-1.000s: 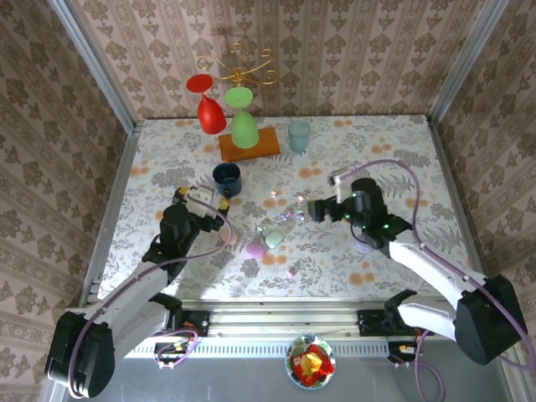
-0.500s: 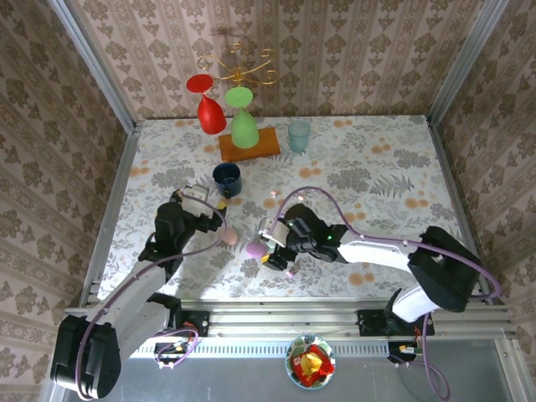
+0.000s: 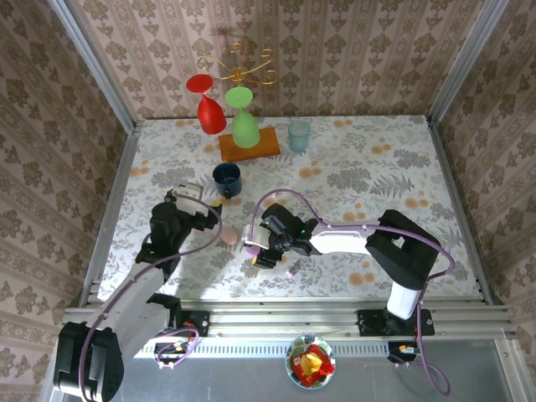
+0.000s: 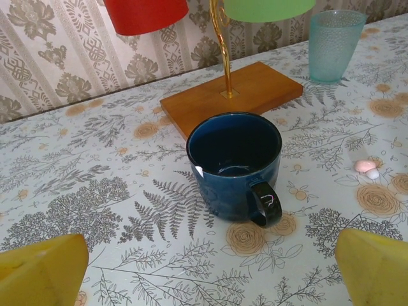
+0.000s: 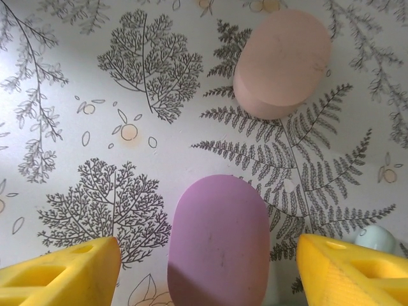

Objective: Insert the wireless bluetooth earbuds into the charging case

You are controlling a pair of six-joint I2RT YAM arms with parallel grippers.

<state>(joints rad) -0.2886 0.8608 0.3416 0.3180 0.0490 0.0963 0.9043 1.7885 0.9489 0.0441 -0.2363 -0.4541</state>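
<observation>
The lilac charging case (image 5: pixel 220 242) lies flat on the table between the yellow fingers (image 5: pixel 60 274) of my right gripper (image 5: pixel 207 271). The gripper is open, with a gap on each side of the case. From above, the right gripper (image 3: pixel 260 248) hangs over that case (image 3: pixel 249 249). A pink case (image 5: pixel 282 62) lies just beyond it, and a pale green earbud (image 5: pixel 376 239) peeks in at the right. Two tiny earbuds (image 4: pixel 366 167), one pinkish and one white, lie right of the blue mug (image 4: pixel 234 162). My left gripper (image 4: pixel 210 274) is open and empty, short of the mug.
A wooden stand (image 3: pixel 249 144) with a red and a green upturned glass stands at the back, a pale teal cup (image 3: pixel 298 134) beside it. The blue mug (image 3: pixel 227 177) is close to the left gripper (image 3: pixel 199 211). A small pinkish piece (image 3: pixel 292 272) lies near the front edge.
The right arm has swung left from mid-table to sit over the lilac case, and its jaws have narrowed. The left arm has drifted slightly left, still open.
</observation>
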